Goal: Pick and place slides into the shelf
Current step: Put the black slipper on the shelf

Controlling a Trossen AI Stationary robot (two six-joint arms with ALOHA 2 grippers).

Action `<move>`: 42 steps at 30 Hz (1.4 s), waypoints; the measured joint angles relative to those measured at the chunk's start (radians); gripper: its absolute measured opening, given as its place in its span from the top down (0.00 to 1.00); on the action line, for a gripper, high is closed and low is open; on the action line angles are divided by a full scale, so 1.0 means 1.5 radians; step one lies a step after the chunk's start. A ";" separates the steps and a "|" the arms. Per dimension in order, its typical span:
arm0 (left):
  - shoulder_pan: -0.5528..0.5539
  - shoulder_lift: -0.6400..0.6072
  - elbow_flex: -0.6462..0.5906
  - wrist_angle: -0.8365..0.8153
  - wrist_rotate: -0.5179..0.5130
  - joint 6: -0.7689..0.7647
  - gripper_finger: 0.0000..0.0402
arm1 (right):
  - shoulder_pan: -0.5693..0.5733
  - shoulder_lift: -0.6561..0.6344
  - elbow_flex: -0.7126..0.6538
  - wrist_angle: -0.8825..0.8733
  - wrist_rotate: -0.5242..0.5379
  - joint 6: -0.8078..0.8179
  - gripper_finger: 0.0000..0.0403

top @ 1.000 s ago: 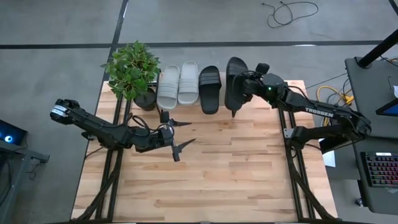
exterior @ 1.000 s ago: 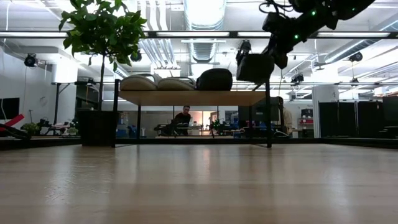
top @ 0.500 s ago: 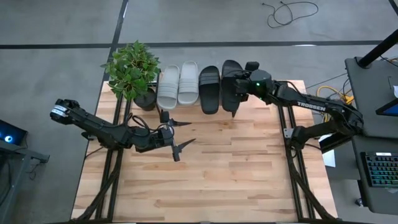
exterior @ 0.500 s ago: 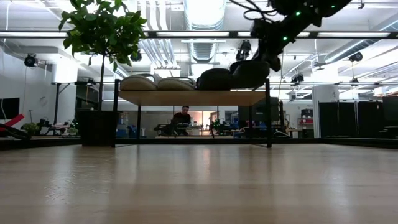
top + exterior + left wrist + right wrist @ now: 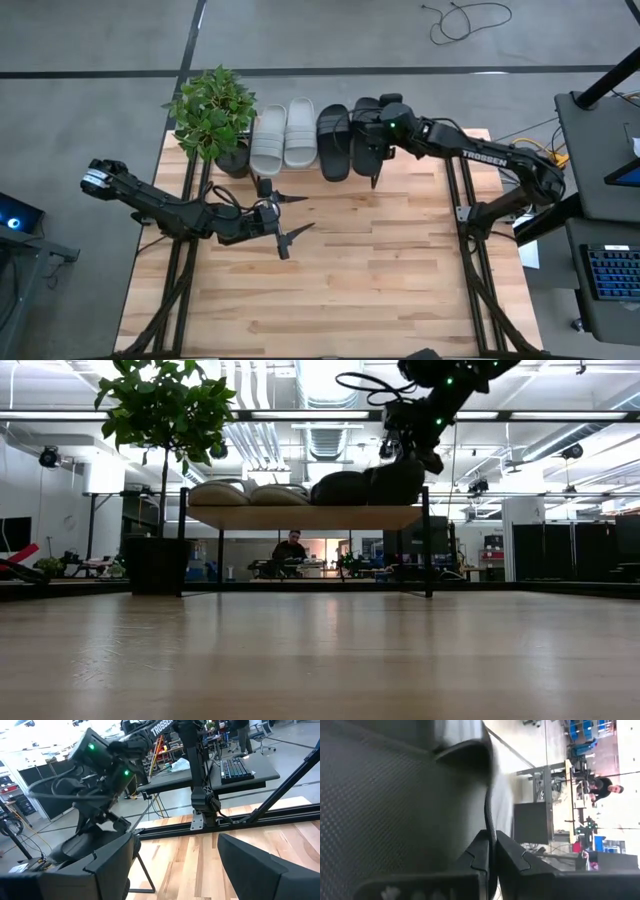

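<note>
- Setting the last black slide (image 5: 366, 138) onto the shelf (image 5: 300, 517) is the step we judge to be in hand; it sits upper centre of the high view, just beside the other black slide (image 5: 334, 142) and two grey slides (image 5: 284, 135).
- Our right gripper (image 5: 376, 128) has its fingers clenched on that slide's edge.
- Next, we would release it and lift clear.
- Our left gripper (image 5: 287, 221) waits at centre-left over the desk (image 5: 380, 280), fingers spread and empty.

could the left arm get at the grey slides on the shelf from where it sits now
Probably yes: the left gripper hangs open over bare table, with nothing between it and the two grey slides on the shelf; the potted plant stands off to one side.
</note>
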 joint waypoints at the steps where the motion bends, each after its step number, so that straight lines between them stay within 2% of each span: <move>1: 0.000 0.000 0.000 0.000 0.000 0.000 0.32 | 0.000 -0.006 0.005 -0.012 0.002 -0.003 0.98; 4: 0.000 0.001 0.000 -0.001 0.000 0.000 0.32 | -0.001 -0.026 0.012 -0.051 0.003 -0.005 0.98; 10: 0.000 0.001 0.000 0.001 0.000 0.000 0.32 | -0.001 -0.046 -0.001 -0.052 -0.007 0.006 0.98; 25: 0.000 0.001 0.000 0.001 0.000 0.002 0.32 | -0.001 -0.006 -0.012 0.001 -0.021 0.001 0.98; 38: 0.000 0.001 0.000 0.002 0.000 0.004 0.32 | -0.001 -0.005 -0.010 0.007 -0.054 0.160 0.98; 42: 0.000 0.001 0.000 0.002 0.000 0.004 0.32 | -0.001 -0.006 -0.008 0.009 -0.090 0.197 0.98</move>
